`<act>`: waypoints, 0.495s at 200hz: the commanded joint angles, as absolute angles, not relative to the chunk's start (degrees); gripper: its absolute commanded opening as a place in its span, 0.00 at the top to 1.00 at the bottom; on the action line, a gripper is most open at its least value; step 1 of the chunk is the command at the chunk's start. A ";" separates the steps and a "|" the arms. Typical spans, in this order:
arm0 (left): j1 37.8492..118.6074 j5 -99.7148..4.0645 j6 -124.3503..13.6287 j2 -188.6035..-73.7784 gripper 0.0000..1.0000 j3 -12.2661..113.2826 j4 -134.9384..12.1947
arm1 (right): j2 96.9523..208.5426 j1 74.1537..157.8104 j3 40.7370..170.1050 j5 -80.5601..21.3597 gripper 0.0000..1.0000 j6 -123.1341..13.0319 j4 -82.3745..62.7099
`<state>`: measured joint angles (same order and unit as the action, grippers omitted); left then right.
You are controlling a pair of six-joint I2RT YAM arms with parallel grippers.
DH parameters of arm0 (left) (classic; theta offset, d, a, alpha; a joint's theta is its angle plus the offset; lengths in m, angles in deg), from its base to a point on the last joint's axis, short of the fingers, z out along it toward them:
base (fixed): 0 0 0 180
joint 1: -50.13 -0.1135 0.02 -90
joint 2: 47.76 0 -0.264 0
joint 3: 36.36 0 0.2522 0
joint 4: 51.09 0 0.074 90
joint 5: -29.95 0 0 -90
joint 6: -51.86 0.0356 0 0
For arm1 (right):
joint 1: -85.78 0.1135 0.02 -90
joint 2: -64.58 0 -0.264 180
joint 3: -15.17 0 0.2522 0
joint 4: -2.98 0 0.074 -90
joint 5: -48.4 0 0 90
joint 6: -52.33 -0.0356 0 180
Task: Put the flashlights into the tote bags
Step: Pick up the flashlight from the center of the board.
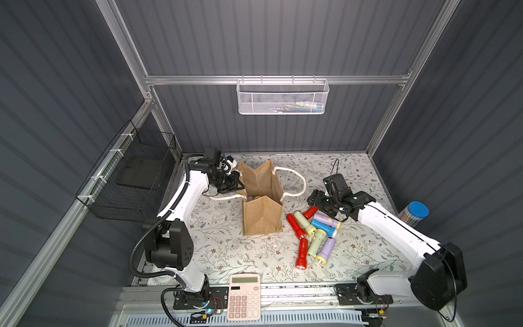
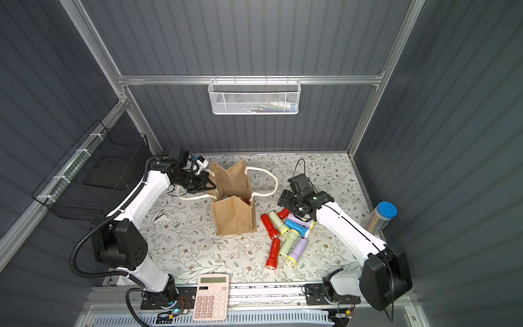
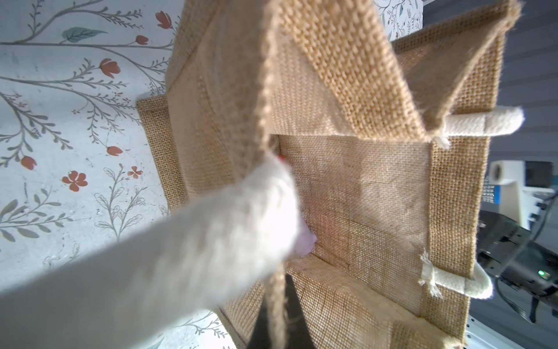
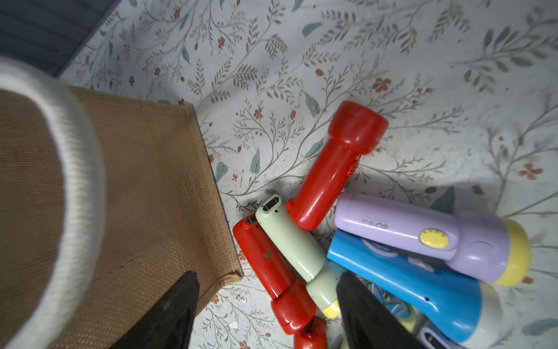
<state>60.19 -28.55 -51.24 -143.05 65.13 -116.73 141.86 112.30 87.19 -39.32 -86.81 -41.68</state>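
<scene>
Beside the tote bag, on the side nearest the left arm, the left gripper has its fingers pinched together on the jute rim, close to where a white rope handle joins the bag. On the bag's opposite side the right gripper hangs with its fingers well apart and nothing between them. It is above the flashlights, which lie in a loose heap on the flowered table just beside the bag. One finger stands over the pale green flashlight, the other over the foot of the bag; whether either touches anything I cannot tell. A few more flashlights sit inside the bag, though past its near wall only scraps of lilac and red show in both top views. From the left wrist the blurred handle covers part of the interior, and the roots of the right fingers are cut off by the edge of the right wrist view. As for the arms, the left one climbs from its base, folds at the elbow and reaches level to the rim. The right arm stretches long and low toward the heap, wrist tipped downward.
</scene>
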 commanded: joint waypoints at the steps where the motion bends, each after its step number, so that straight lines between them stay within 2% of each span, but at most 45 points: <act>1: 59.89 -28.86 -49.48 -143.35 1.00 67.32 -117.32 | 145.22 112.06 87.93 -35.12 0.27 -90.59 -40.43; 99: 59.80 -27.03 -48.03 -143.74 1.00 67.14 -117.85 | 159.60 111.12 92.95 -32.46 0.33 -92.36 -40.67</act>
<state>60.19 -28.31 -49.69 -143.05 65.43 -117.37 158.01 111.56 91.65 -33.61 -91.66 -39.86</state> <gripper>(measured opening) 0.051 0.666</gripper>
